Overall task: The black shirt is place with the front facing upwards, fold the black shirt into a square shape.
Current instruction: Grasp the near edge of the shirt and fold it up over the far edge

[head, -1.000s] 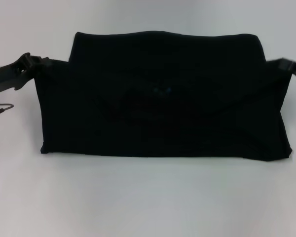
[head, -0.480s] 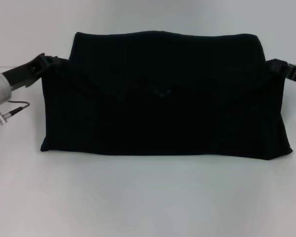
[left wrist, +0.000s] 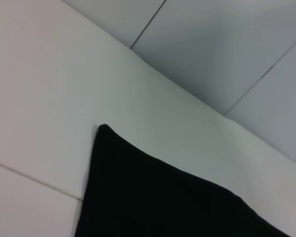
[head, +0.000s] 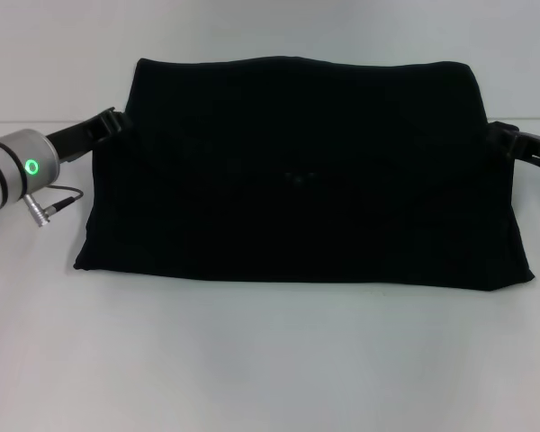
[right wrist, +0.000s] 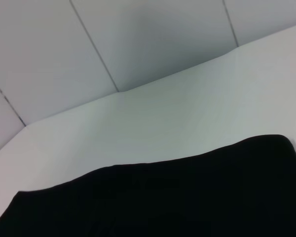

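One shirt: the black shirt [head: 301,171] fills the middle of the head view, being folded down into a wide band, broader across than deep, partly held up off the white table [head: 270,360] by both grippers.
Shirt edges: far edge runs pretty straight across the upper part of the frame, near edge sits a bit below mid-frame, and both lower corners flare out a little.
Front details: can't make out any lettering; there's maybe a faint bluish speck near the centre, too dim to call.
Why it lies like that: looks to me like the long fold is still being laid down, since it's a rectangle and not a square yet.
Left gripper: the left gripper [head: 115,121] is at the shirt's upper left edge in the head view, right against the cloth, with the silver wrist and green light trailing off to the left edge.
Left grip state: it's pinching fabric, though hard to see, black on black.
Right gripper: the right gripper [head: 504,137] pokes in at the right edge of the frame, holding the shirt's upper right side.
Right grip state: same deal, pinching fabric.
Wrist views: both only show a black shirt corner on the white table with grey wall panels behind, no fingers.
My guess: both arms hold the ends to lay the long fold down.
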Action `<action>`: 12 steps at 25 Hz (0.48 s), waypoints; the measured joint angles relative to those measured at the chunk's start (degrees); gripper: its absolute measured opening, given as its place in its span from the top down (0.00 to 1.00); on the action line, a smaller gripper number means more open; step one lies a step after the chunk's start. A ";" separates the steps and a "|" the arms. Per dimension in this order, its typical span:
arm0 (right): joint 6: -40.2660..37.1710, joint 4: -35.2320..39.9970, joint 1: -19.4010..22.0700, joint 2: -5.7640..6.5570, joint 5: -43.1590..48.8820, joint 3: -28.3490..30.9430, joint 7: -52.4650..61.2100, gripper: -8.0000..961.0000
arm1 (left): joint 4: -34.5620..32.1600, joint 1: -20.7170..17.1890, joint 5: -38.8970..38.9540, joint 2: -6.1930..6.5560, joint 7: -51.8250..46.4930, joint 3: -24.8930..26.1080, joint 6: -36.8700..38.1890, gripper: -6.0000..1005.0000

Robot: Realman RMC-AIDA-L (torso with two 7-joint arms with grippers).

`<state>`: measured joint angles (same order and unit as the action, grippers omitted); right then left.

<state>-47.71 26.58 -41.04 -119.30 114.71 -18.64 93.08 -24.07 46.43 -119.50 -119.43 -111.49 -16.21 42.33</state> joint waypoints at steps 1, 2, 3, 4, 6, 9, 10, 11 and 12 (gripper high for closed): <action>0.00 0.00 0.00 0.00 0.00 0.00 0.00 0.93 | 0.02 0.14 0.00 -0.26 0.34 -0.27 -0.60 0.97; 0.05 -0.16 0.00 -0.17 -0.39 0.01 -1.27 0.93 | 0.05 0.26 0.00 -0.41 0.65 -0.40 -0.91 0.96; 0.10 -0.47 0.01 -0.28 -0.89 0.01 -2.62 0.93 | 0.06 0.34 0.00 -0.47 0.80 -0.44 -1.07 0.95; 0.11 -0.81 0.04 -0.32 -1.35 0.01 -3.97 0.93 | 0.07 0.34 0.02 -0.48 0.80 -0.43 -1.08 0.94; 0.13 -1.50 0.18 -0.34 -2.14 -0.03 -6.08 0.89 | 0.18 0.20 0.26 -0.31 0.43 -0.37 -0.87 0.92; 0.05 -1.68 0.60 -0.34 -2.42 0.42 -6.23 0.76 | 0.70 -0.66 0.33 1.02 -1.45 -0.60 1.62 0.83; -0.21 -1.70 1.01 -0.29 -2.98 0.73 -6.16 0.72 | 0.95 -1.28 0.33 1.71 -2.26 -0.83 3.21 0.79; -0.69 -1.71 1.45 -0.21 -3.78 0.91 -6.11 0.68 | 1.05 -1.80 0.39 2.30 -2.77 -0.94 4.16 0.75; -1.57 -1.71 2.10 -0.06 -4.82 0.99 -6.05 0.64 | 1.08 -2.57 0.50 3.12 -3.77 -1.03 6.00 0.71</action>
<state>-49.28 24.87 -38.95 -119.37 109.89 -17.66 87.02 -22.98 43.85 -119.00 -116.32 -115.26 -17.24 48.32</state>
